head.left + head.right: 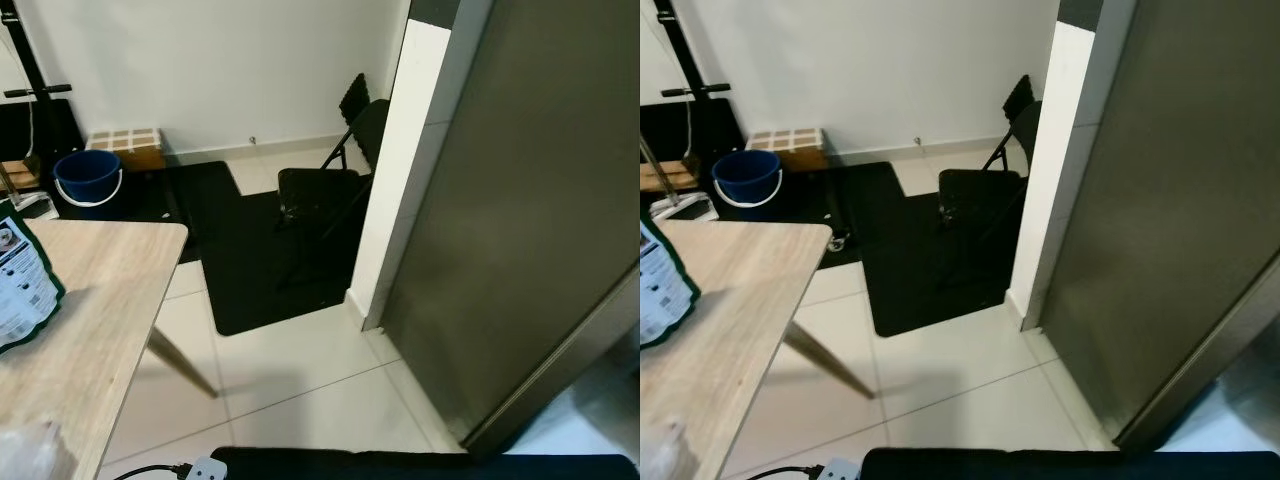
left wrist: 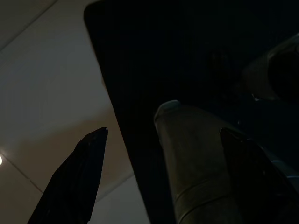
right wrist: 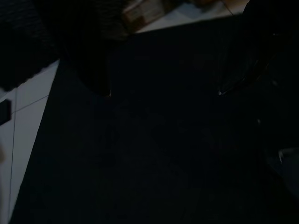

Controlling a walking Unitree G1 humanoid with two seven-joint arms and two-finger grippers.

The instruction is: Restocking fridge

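Observation:
The fridge (image 1: 530,200) stands at the right, its tall grey steel door closed. On the wooden table (image 1: 100,300) at the left lies a green and white food bag (image 1: 20,285), with a crinkled clear plastic bag (image 1: 25,450) at the table's near corner. My left gripper (image 2: 161,179) hangs low and open over the dark mat and pale floor tiles, with nothing between its fingers (image 2: 74,182). In the very dark right wrist view, my right gripper (image 3: 164,93) hangs open over a black mat, also holding nothing.
A black folding chair (image 1: 330,190) stands on a black floor mat (image 1: 260,250) beside a white pillar (image 1: 395,170) left of the fridge. A blue bucket (image 1: 87,178) and a checked box (image 1: 125,145) sit by the back wall. Bare tiles lie between table and fridge.

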